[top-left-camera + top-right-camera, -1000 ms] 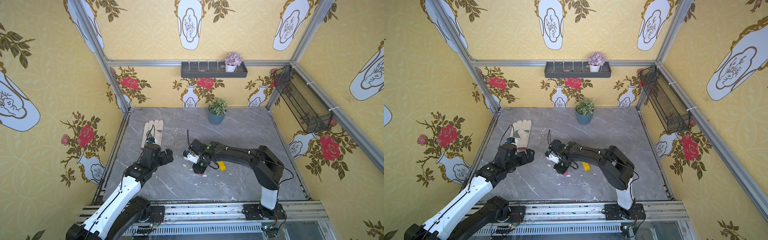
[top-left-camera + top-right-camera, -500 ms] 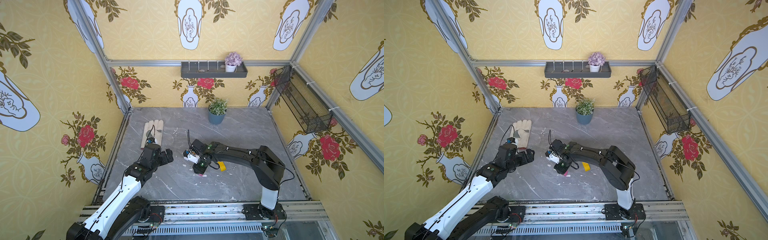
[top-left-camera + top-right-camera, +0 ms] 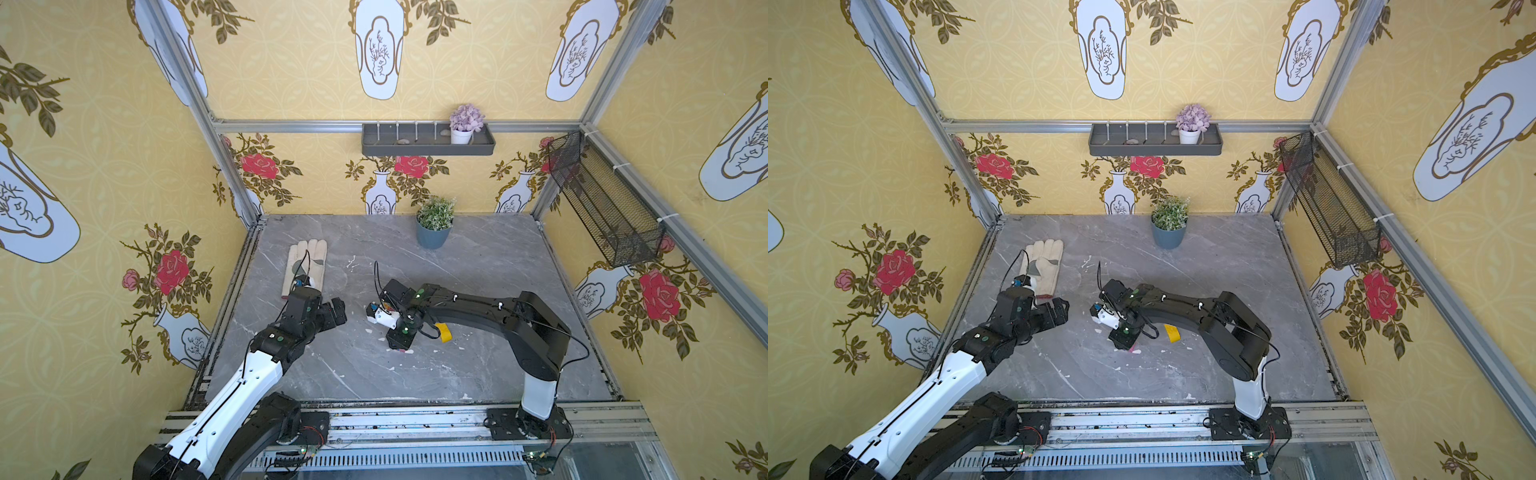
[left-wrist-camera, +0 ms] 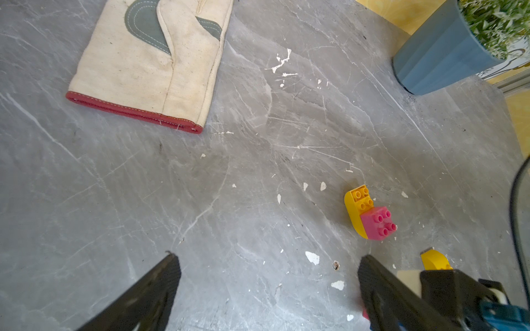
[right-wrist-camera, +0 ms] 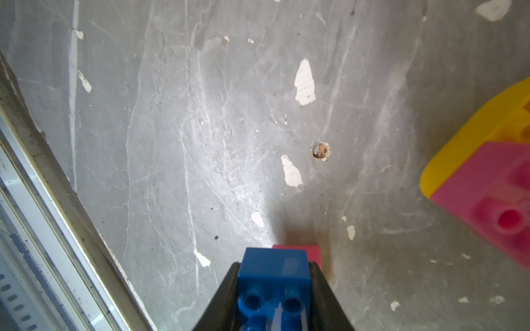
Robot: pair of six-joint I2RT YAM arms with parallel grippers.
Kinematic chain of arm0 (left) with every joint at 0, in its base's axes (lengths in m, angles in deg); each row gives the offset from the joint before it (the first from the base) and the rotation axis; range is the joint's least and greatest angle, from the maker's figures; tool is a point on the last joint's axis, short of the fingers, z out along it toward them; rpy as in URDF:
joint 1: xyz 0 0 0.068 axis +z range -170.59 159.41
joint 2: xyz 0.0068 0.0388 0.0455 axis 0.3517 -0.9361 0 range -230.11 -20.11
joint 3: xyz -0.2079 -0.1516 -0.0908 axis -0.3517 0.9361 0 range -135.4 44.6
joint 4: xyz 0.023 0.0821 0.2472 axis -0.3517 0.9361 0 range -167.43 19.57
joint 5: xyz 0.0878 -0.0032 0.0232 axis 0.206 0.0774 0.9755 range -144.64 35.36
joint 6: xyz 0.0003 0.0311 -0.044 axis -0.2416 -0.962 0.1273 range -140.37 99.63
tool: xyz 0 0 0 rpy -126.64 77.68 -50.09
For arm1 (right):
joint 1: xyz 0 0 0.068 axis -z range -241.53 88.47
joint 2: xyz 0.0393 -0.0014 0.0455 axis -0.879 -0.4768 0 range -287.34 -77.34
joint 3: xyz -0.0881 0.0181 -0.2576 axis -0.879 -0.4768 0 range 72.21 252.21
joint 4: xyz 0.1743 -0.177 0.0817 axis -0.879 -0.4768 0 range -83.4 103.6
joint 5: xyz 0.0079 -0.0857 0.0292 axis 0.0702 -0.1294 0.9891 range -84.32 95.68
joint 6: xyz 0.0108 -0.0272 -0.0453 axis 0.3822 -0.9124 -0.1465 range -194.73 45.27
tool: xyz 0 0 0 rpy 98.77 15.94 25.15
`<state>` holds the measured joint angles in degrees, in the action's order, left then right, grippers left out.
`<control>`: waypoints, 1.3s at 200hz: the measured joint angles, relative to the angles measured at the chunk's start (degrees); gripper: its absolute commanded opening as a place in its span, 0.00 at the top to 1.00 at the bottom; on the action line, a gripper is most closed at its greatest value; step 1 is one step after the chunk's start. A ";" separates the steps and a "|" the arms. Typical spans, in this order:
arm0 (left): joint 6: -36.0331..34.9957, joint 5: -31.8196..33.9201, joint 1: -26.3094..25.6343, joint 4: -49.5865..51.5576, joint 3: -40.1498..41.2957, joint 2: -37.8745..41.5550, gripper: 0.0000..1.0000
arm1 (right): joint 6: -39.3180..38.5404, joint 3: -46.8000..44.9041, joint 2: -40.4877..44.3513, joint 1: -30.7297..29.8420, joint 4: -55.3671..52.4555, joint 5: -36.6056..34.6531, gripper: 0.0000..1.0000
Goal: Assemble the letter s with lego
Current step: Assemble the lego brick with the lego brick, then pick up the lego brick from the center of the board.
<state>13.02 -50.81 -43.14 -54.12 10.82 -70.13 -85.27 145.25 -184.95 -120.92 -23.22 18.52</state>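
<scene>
Fingers [image 5: 228,289] of the right gripper [image 5: 274,272] clamped on the blue brick [image 5: 274,285], low over the table [image 4: 143,186], a pink brick [image 5: 311,253] just under it. Left gripper [image 4: 266,259] spread wide, holding nothing. Yellow brick [image 4: 355,205] with a second pink brick [image 4: 378,223] joined on top lies near the right gripper.

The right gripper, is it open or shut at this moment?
Shut on the blue brick: in the right wrist view, the right gripper presses its black fingers against both sides of it.

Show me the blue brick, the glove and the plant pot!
blue brick [image 5: 274,265]: right wrist view, its smooth side.
glove [image 4: 129,80]: left wrist view, cream palm.
plant pot [image 3: 433,237]: in a top view, blue wall.
</scene>
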 measured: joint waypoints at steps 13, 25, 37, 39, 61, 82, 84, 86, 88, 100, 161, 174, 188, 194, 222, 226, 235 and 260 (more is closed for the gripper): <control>0.00 0.00 0.00 0.00 0.00 0.00 0.01 | -0.17 -0.76 0.09 -0.13 0.70 -0.28 0.76; 0.00 0.00 0.00 0.00 0.00 0.00 0.01 | -0.39 -0.90 0.04 -0.15 1.05 -0.55 0.76; 0.00 0.00 0.00 0.00 0.00 0.00 0.01 | -0.87 -0.83 -0.15 -0.15 1.51 -0.76 0.76; 0.00 0.00 0.00 0.00 0.00 0.00 0.01 | -1.01 -0.83 -0.20 -0.15 1.57 -0.94 0.76; 0.00 0.00 0.00 0.00 0.00 -0.02 0.01 | -1.49 -0.66 -0.52 -0.24 1.55 -1.73 0.76; 0.00 0.00 0.00 0.00 0.00 0.00 0.01 | -1.49 -0.48 -0.61 -0.07 1.44 -1.62 0.76; 0.00 0.00 0.00 0.00 0.00 0.00 0.01 | -1.49 -0.46 -0.61 -0.02 1.38 -1.57 0.76; 0.00 0.00 0.00 0.00 0.00 0.00 0.01 | -1.49 -0.46 -0.61 0.02 1.36 -1.55 0.76; 0.00 0.00 0.00 0.00 0.00 0.00 0.01 | -1.49 -0.46 -0.61 0.07 1.36 -1.53 0.76; 0.02 0.02 0.00 0.00 0.00 0.02 0.01 | -1.49 -0.35 -0.61 0.31 1.29 -1.53 0.76; 0.02 0.00 0.00 0.00 0.00 -0.17 0.01 | 0.26 4.22 1.29 1.53 -3.74 -3.67 0.76; 0.02 0.00 0.00 0.00 0.00 -0.20 0.01 | 0.92 4.48 1.81 1.79 -3.78 -3.02 0.76; 0.02 0.00 0.00 0.00 0.00 -0.20 0.01 | 1.68 4.02 2.29 2.58 -3.76 -2.12 0.76; 0.02 0.00 0.00 0.00 0.00 -0.20 0.01 | 2.14 3.65 2.58 3.23 -3.74 -1.40 0.76; 0.00 -0.20 0.00 -0.11 0.07 -0.07 0.01 | 6.58 2.99 2.71 6.23 -3.04 -1.22 0.76; 0.00 -0.20 0.00 -0.11 0.07 -0.07 0.01 | 7.65 2.93 2.67 6.51 -2.73 -1.22 0.76; 0.00 -0.22 0.00 -0.13 0.17 -0.11 0.01 | 10.51 2.49 2.60 6.78 -1.38 -1.42 0.76; 0.00 -0.42 0.00 -0.24 0.28 -0.37 0.01 | 21.22 -1.90 3.61 6.56 4.42 -1.95 0.76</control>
<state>13.02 -51.22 -43.14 -54.36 11.10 -70.51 -64.05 143.34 -181.35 -114.36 -18.80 16.58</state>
